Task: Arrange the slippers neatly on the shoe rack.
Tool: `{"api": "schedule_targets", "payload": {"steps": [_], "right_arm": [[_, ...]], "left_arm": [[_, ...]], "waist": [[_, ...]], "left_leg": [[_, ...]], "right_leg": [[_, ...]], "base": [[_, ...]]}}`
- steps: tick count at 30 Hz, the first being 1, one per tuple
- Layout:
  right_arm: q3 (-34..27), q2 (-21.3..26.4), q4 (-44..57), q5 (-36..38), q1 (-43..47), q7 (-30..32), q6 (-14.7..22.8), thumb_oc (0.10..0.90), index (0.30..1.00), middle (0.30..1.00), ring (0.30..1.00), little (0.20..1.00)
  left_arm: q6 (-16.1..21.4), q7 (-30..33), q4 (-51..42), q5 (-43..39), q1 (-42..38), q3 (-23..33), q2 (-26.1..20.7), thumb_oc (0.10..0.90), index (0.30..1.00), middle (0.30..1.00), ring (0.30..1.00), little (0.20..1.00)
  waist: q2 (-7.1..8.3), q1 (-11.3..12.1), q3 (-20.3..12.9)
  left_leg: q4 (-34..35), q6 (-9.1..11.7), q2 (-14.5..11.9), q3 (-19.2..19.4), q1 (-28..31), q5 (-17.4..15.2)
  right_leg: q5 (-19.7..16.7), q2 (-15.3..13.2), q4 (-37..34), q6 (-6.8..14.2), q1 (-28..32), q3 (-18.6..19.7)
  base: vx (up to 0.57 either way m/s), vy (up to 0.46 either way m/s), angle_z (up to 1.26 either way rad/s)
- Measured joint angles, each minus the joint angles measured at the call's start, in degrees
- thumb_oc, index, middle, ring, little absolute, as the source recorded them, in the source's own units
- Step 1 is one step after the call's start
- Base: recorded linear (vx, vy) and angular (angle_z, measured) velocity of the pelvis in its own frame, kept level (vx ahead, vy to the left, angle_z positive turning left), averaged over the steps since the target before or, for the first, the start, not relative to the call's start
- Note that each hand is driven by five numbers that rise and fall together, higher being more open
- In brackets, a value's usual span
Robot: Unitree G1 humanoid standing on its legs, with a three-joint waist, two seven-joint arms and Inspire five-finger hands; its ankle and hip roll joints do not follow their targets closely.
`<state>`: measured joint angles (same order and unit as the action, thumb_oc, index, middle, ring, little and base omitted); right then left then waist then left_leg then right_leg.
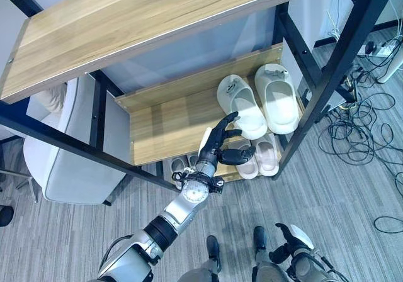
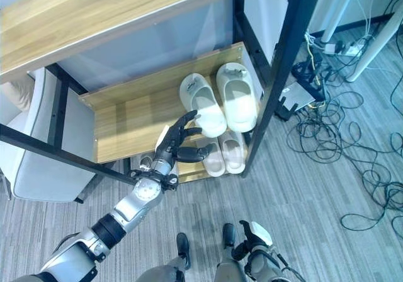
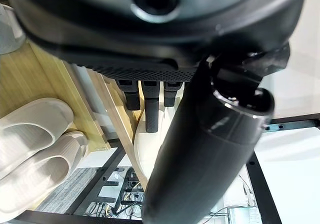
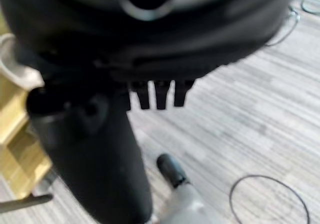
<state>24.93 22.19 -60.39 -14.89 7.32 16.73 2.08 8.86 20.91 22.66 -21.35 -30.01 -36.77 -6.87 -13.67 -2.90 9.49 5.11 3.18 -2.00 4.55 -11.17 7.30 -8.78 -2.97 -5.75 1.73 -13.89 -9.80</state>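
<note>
Reaching left robot hand (image 1: 217, 145) just beside white slippers (image 1: 242, 104).

slippers (image 1: 258, 102) side by side on rack shelf (image 1: 164, 121), second pair (image 1: 258, 159) below

A: How many slippers on the middle shelf (image 1: 164, 121)?
B: Two white ones (image 1: 242, 106), side by side.
A: And lower down?
B: Two pale slippers (image 1: 258, 159) at the right, plus what looks like another grey pair (image 1: 179, 164), partly hidden. Two hands: left (image 1: 217, 145), right (image 1: 291, 244).
</note>
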Motion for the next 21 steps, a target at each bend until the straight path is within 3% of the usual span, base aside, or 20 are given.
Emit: {"api": "schedule_targets", "payload": {"steps": [15,21], "right_arm": [[0.08,-0.43,-0.03,0.11,-0.32,0.0,0.0,0.8,0.9,0.9,0.9,0.9],[0.59,-0.71,0.04,0.08,-0.27,0.0,0.0,0.8,0.9,0.9,0.9,0.9]], "left_arm": [[-0.14,-0.6,0.0,0.09,0.05,0.02,-1.43,0.8,0.9,0.9,0.9,0.9],[-0.14,-0.16,-0.04,0.1,0.57,3.39,-1.56,0.8,0.9,0.9,0.9,0.9]], "waist": [[0.16,0.31,0.12],[0.2,0.63,0.16]], "left_leg": [[0.0,0.01,-0.12,-0.24,0.84,0.02],[0.01,0.01,-0.16,-0.47,0.97,0.02]], "right_leg": [[0.09,0.07,-0.01,0.02,1.04,-0.75],[0.17,0.1,-0.02,0.0,1.27,-0.96]], "base": [[0.0,-0.004,0.01],[0.0,-0.002,0.01]]}}
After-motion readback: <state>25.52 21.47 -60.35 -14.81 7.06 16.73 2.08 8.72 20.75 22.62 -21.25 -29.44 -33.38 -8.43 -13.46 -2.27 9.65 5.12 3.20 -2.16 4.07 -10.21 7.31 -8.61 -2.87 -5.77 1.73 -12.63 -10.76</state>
